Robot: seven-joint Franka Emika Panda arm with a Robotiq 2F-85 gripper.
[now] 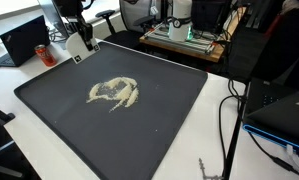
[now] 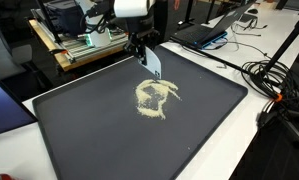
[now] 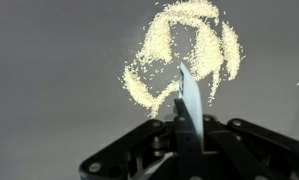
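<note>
A swirl of pale grains (image 1: pixel 114 92) lies in the middle of a dark mat (image 1: pixel 59 110); it also shows in the other exterior view (image 2: pixel 154 96) and in the wrist view (image 3: pixel 179 50). My gripper (image 3: pixel 186 118) is shut on a thin white scraper blade (image 3: pixel 188 92), held edge-on well above the mat. In both exterior views the gripper (image 1: pixel 81 42) (image 2: pixel 149 58) hovers over the mat's far edge, a short way behind the grain pile, with the scraper (image 2: pixel 153 64) pointing down.
A laptop (image 1: pixel 22 40) and a red can (image 1: pixel 44 52) stand beside the mat on a white table. A wooden board with electronics (image 1: pixel 184 38) sits behind. Black cables (image 2: pixel 274 75) trail along the mat's side. Another laptop (image 2: pixel 204 32) lies beyond.
</note>
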